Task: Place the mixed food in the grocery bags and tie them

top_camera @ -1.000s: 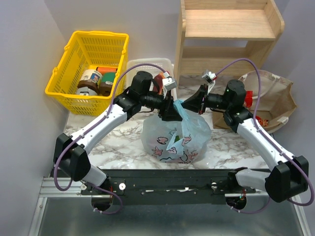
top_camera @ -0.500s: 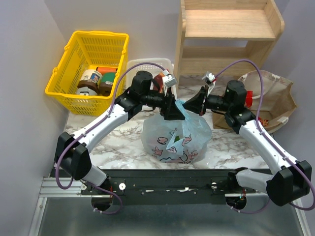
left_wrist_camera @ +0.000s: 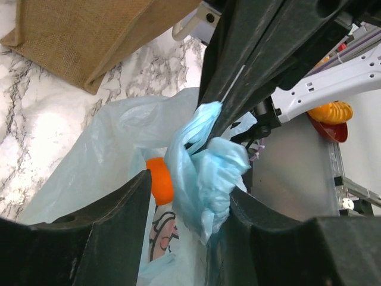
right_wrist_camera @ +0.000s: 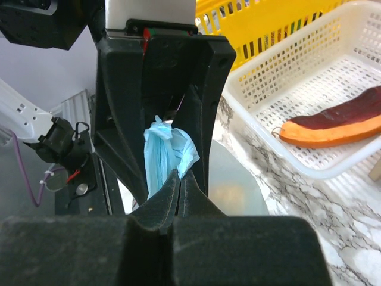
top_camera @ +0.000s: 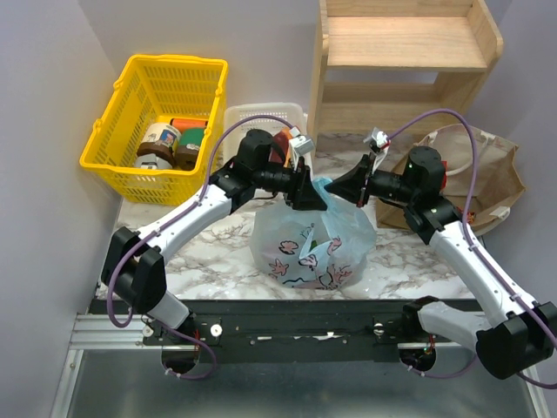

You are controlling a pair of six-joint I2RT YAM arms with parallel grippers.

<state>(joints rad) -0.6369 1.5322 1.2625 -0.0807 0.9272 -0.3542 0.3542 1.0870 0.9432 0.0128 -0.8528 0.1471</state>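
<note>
Marble table (top_camera: pixel 209 239), grey wall (top_camera: pixel 43 70): R hand (top_camera: pixel 336 186) pinches blue bag (top_camera: pixel 305 248) top, L hand (top_camera: pixel 309 194) spread round it.

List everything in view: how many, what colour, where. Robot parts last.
Plastic bag: one, light blue with pink prints, table centre, neck twisted.
Round food: one visible, orange, inside that bag.
Burlap bag: one, tan, right.
Basket: one, yellow, back left.
Jars and cans: about four, mixed colours, in basket.
Tray: one, white, behind bag.
Wedge: one, purple and orange, in tray.
Shelf: one, wooden, back right.
Left gripper: open around the twisted neck.
Right gripper: shut on the neck.
</note>
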